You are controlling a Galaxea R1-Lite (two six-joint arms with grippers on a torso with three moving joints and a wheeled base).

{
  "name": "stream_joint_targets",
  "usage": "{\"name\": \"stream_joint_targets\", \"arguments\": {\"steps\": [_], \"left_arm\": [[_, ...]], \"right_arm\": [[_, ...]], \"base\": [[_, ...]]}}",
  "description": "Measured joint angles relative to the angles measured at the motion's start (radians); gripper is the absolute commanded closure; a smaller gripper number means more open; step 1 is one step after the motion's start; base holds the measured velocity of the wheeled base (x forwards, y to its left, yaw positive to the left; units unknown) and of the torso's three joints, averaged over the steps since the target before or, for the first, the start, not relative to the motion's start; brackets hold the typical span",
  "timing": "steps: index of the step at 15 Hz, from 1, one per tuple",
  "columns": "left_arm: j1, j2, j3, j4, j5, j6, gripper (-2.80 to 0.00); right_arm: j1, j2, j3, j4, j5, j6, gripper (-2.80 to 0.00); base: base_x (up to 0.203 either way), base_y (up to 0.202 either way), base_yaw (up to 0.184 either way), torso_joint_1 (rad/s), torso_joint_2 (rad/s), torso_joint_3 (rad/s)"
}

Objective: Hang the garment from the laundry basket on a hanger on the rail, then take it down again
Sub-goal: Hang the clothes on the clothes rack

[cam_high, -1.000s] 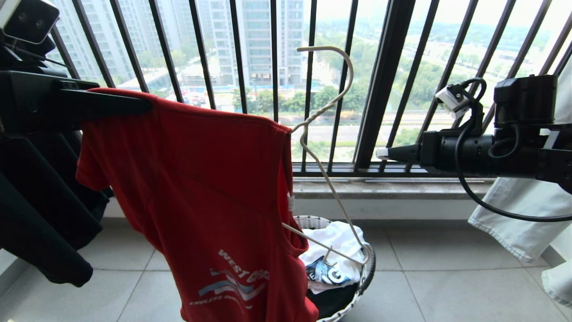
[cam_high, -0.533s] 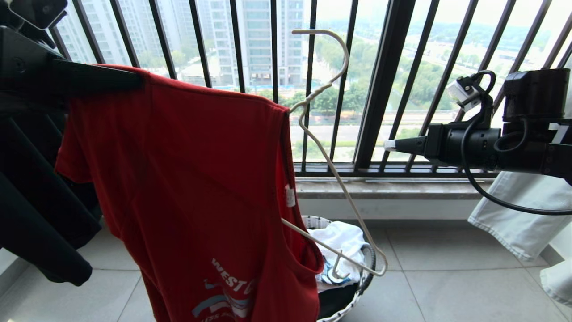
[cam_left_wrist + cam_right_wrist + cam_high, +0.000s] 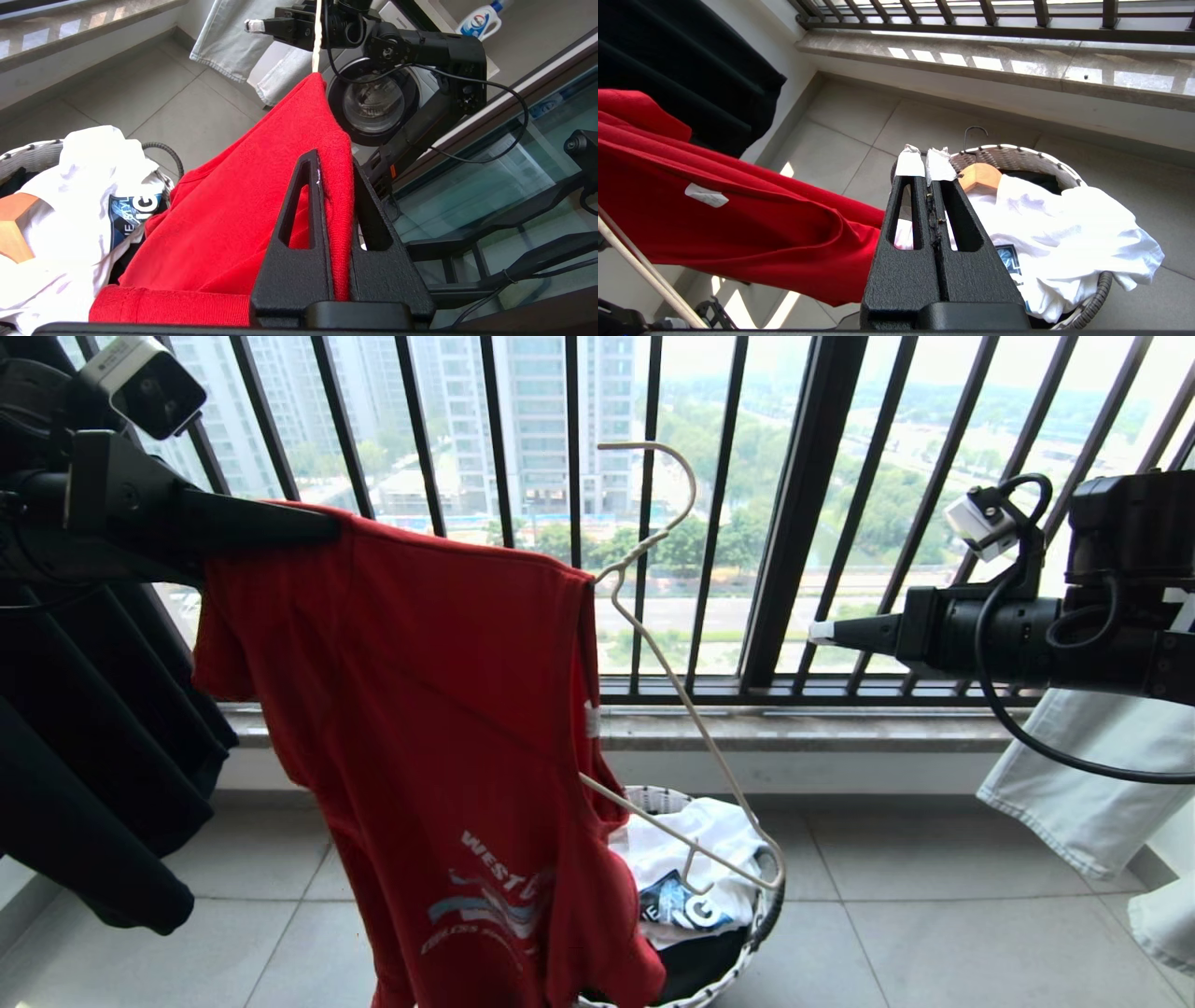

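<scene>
The garment (image 3: 420, 709), a red T-shirt with a "WEST" print, hangs in the air in front of the window. My left gripper (image 3: 317, 527) is shut on its shoulder, and the left wrist view shows red cloth (image 3: 233, 210) pinched between the left gripper's (image 3: 334, 163) fingers. The thin off-white hanger (image 3: 696, 737) sits tilted in the neck, with one arm inside the shirt and the other pointing down over the laundry basket (image 3: 770, 905). My right gripper (image 3: 822, 633) is shut and empty, level, to the right of the hanger. The rail is out of view.
A white printed garment (image 3: 709, 849) and a tan wooden hanger (image 3: 980, 176) lie in the basket. A black garment (image 3: 93, 756) hangs at the left and pale jeans (image 3: 1092, 784) at the right. Window bars (image 3: 803, 523) and a stone sill (image 3: 803, 728) stand behind.
My left gripper lifted the shirt and hanger, then came back down and a little to the right, and the hanger swung. The right gripper rose slightly.
</scene>
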State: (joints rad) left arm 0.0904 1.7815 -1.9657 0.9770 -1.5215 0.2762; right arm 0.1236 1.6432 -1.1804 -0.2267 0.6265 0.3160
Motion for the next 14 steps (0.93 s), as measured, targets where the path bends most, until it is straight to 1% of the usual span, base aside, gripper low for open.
{"name": "stream_joint_targets", "arguments": {"steps": [4,6,7,9,10,14], "left_arm": [[0.024,-0.007,0.023,0.002,0.000,-0.004,0.00],[0.028,-0.012,0.029,0.003,0.000,-0.004,0.00],[0.028,-0.015,0.027,0.009,0.000,-0.012,0.00],[0.027,-0.027,0.020,0.016,-0.001,-0.048,0.00],[0.026,-0.033,0.017,0.034,-0.001,-0.057,0.00],[0.039,-0.077,0.013,0.140,-0.001,-0.058,0.00]], "right_arm": [[-0.006,0.000,0.004,0.000,0.001,0.001,0.00],[-0.008,0.000,0.004,-0.001,0.000,0.017,0.00],[-0.008,0.000,0.002,-0.001,0.000,0.023,0.00],[-0.009,0.002,0.000,-0.002,0.000,0.024,0.00],[-0.009,0.003,0.000,-0.002,0.001,0.024,0.00],[-0.007,0.004,0.001,-0.002,0.001,0.026,0.00]], "base": [[0.000,0.000,0.000,0.000,0.00,0.000],[0.000,0.000,0.000,0.000,0.00,0.000],[0.000,0.000,0.000,0.000,0.00,0.000],[0.000,0.000,0.000,0.000,0.00,0.000],[0.000,0.000,0.000,0.000,0.00,0.000],[0.000,0.000,0.000,0.000,0.00,0.000]]}}
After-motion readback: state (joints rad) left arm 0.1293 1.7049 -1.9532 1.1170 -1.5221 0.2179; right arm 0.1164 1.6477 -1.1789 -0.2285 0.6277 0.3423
